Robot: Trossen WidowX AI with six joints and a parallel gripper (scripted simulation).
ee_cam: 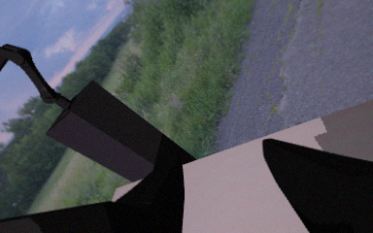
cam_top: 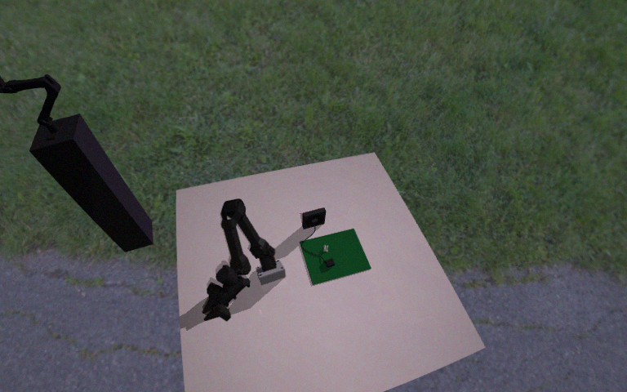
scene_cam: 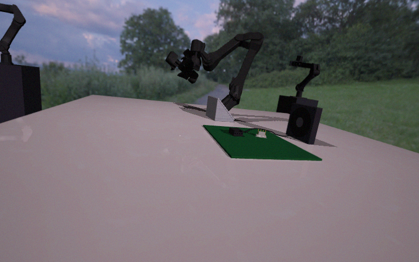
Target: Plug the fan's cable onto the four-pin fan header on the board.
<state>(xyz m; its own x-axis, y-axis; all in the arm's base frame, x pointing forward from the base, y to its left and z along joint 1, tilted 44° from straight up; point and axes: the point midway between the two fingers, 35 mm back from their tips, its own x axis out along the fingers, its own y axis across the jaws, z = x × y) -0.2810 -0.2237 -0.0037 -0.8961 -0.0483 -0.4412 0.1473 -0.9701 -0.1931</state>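
The green board (cam_top: pixel 353 249) (scene_cam: pixel 271 151) lies on the table right of the arm's base (cam_top: pixel 270 273) (scene_cam: pixel 217 110). A pale four-pin header (cam_top: pixel 325 250) (scene_cam: pixel 261 132) stands on it. The black plug (cam_top: pixel 329 263) (scene_cam: pixel 235 131) lies on the board beside the header, apart from it. A thin cable (cam_top: pixel 310 253) runs from the plug to the black fan (cam_top: pixel 313 217) (scene_cam: pixel 303 123), which stands upright just behind the board. My gripper (cam_top: pixel 217 312) (scene_cam: pixel 179 66) (ee_cam: pixel 221 154) is open and empty. It hangs in the air on the far side of the base from the board, touching nothing.
A long black box (cam_top: pixel 90 180) (scene_cam: pixel 18 89) (ee_cam: pixel 104 131) with a camera arm on top stands off the table's left edge. A second black camera stand (scene_cam: pixel 296 103) is behind the fan. The table's edge (cam_top: pixel 180 277) is near my gripper, with grass and gravel beyond it.
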